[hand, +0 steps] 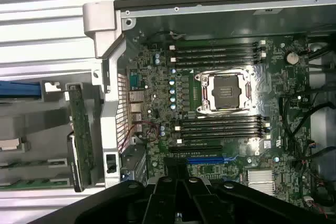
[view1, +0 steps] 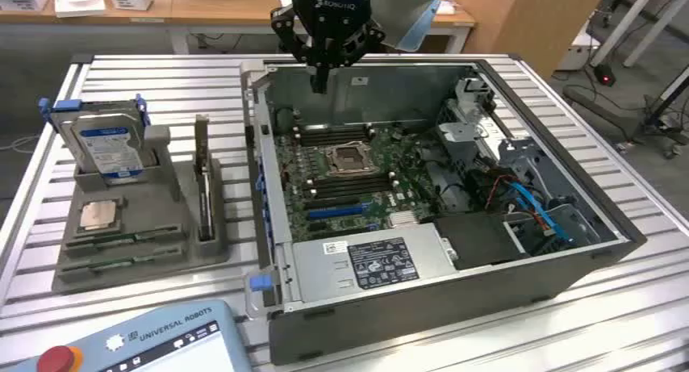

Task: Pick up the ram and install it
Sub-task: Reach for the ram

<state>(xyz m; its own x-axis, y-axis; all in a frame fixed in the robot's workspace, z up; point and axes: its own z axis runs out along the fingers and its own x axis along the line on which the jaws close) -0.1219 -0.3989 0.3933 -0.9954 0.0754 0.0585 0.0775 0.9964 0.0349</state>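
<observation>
"universal robots" reads on the pendant (view1: 145,340) and "robotiq" on the pincer (view1: 319,83), which is clenched on nothing above the open case (view1: 431,307). the ram (view1: 116,242) lies in the grey holder (view1: 161,269) on the slatted worktop (view1: 603,323). a wooden worktop (view1: 215,5) stands behind.

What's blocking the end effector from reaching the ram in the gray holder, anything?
Probably nothing, so yes: the ram lies uncovered in the gray holder, open from above; the shut end effector hangs over the computer case, empty.
</observation>
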